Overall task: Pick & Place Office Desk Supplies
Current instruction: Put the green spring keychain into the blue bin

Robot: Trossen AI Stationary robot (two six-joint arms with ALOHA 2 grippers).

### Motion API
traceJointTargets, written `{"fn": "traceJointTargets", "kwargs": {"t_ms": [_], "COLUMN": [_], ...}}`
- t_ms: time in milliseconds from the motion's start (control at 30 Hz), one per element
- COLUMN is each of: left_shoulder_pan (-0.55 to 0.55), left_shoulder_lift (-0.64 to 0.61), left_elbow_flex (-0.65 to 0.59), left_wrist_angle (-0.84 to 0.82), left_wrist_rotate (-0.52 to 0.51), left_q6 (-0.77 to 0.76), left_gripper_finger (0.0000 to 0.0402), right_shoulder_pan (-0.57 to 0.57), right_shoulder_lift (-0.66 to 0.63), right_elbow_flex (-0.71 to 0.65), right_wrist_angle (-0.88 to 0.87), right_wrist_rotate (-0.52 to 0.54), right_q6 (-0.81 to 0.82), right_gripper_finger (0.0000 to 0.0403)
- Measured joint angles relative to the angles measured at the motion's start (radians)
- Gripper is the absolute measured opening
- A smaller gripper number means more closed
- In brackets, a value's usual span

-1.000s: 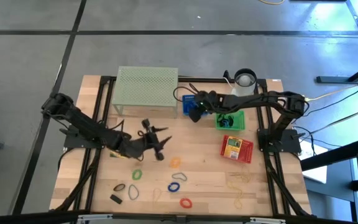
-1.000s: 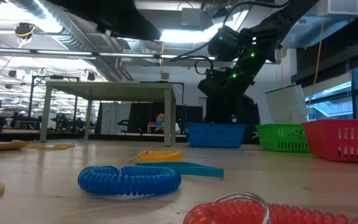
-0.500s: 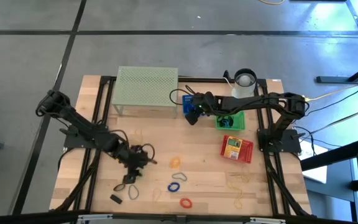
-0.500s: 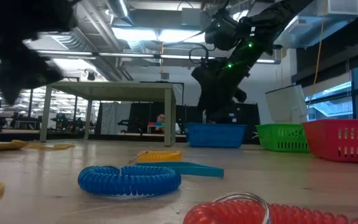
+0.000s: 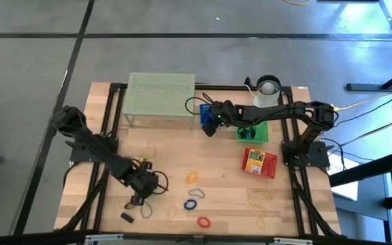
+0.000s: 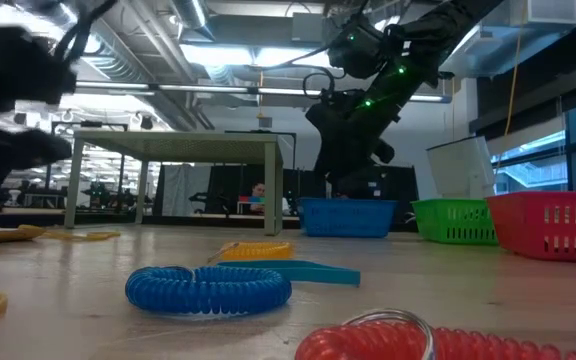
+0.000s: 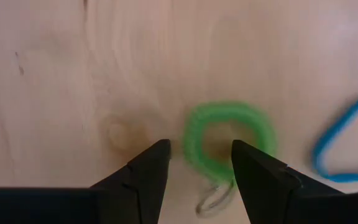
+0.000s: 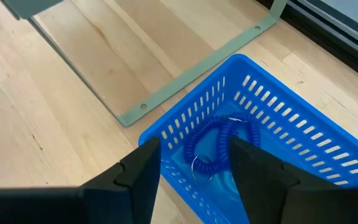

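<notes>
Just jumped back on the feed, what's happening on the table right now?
The left gripper is down at the near-left part of the table, fingers open on either side of a green coil loop lying on the wood, not yet gripped. The right gripper hangs open above the blue basket, which already holds a blue coil loop. Other loops, blue, orange and red, lie loose on the table. Green and red baskets stand to the right.
</notes>
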Motion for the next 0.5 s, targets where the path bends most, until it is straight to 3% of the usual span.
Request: {"fn": "traceJointTargets", "kwargs": {"t_ms": [267, 500], "left_shoulder_pan": [0.0, 0.001], "left_shoulder_lift": [0.064, 0.005], "left_elbow_flex": [0.012, -0.002], "left_wrist_angle": [-0.014, 0.022], "left_wrist_rotate": [-0.009, -0.04], "left_q6": [0.102, 0.174], "left_gripper_finger": [0.0154, 0.004], "right_shoulder_pan": [0.0, 0.0], "right_shoulder_lift": [0.0, 0.0], "right_elbow_flex": [0.0, 0.0], "right_wrist_angle": [0.0, 0.0], "right_wrist_rotate": [-0.002, -0.003], "right_q6": [0.0, 0.0], "right_gripper_finger": [0.0187, 0.0187]}}
